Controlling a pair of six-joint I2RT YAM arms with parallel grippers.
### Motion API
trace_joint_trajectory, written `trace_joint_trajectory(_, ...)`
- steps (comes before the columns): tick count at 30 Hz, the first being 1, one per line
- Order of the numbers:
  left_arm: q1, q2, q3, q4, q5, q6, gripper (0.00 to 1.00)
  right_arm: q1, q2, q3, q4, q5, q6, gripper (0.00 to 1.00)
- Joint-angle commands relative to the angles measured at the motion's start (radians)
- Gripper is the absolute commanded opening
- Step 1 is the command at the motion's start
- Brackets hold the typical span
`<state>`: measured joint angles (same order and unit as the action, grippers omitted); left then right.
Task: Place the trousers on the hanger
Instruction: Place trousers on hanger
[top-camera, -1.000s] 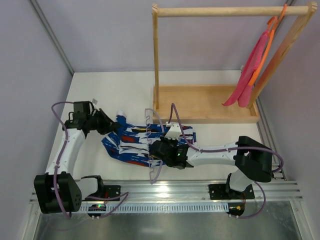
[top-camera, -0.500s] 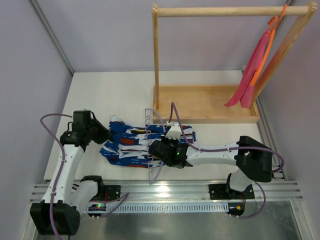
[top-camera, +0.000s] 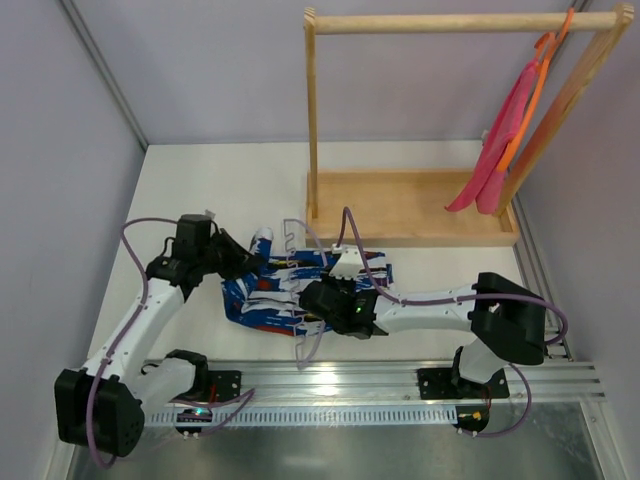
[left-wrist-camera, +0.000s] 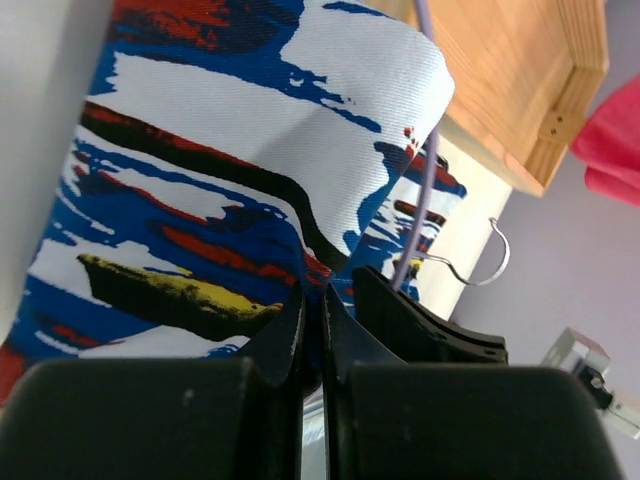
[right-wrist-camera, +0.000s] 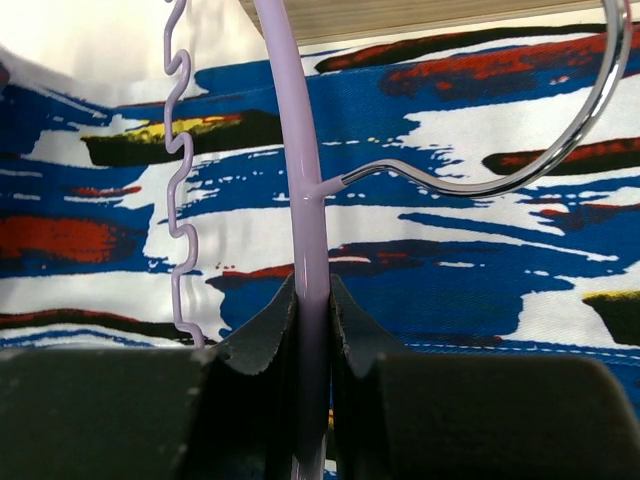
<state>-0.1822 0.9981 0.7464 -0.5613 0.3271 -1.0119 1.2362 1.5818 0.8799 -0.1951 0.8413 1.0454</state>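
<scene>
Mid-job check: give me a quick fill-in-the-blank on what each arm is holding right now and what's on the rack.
1. The left fingers are pinched shut on the ____.
2. The right fingers clamp the lavender ____.
3. The orange hanger carries a ____ cloth.

Missing words: trousers; hanger; pink.

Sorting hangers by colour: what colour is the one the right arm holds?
Pale lavender hanger, silver hook; clearest in right wrist view.
</scene>
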Motion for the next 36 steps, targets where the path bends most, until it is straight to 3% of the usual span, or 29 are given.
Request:
trace_joint_trajectory(1, -0.072, 0.017, 0.045, 0.225, 0.073, -0.059, 0.00, 0.006, -0.057, -0.022, 0.114, 0.035, 0.001, 0.04)
trace_joint_trajectory(10, -0.261, 0.177, -0.025, 0.376, -0.014, -0.172, 0.00, 0.008, -0.085, -0.044, 0.121, 0.048, 0.008, 0.04)
trace_joint_trajectory(20, -0.384, 0.361, 0.008, 0.373, -0.059, -0.241, 0.01, 0.008, -0.109, -0.052, 0.086, 0.079, 0.034, 0.04)
trace_joint_trajectory(26, -0.419, 0.395, 0.043, 0.443, -0.033, -0.266, 0.18, 0.008, -0.112, -0.058, 0.082, 0.081, 0.039, 0.04)
trace_joint_trajectory(28, -0.418, 0.405, 0.118, 0.407, -0.008, -0.222, 0.30, 0.008, -0.117, -0.059, 0.080, 0.082, 0.042, 0.04)
trace_joint_trajectory(31, -0.408, 0.427, 0.277, 0.183, -0.045, -0.101, 0.41, 0.008, -0.126, -0.065, 0.074, 0.088, 0.047, 0.04)
trace_joint_trajectory(32, -0.399, 0.431, 0.315, 0.047, -0.065, -0.068, 0.41, 0.008, -0.129, -0.065, 0.071, 0.090, 0.047, 0.04)
trace_joint_trajectory(36, -0.309, 0.409, 0.418, -0.136, -0.141, 0.041, 0.50, 0.008, -0.129, -0.071, 0.069, 0.087, 0.054, 0.04)
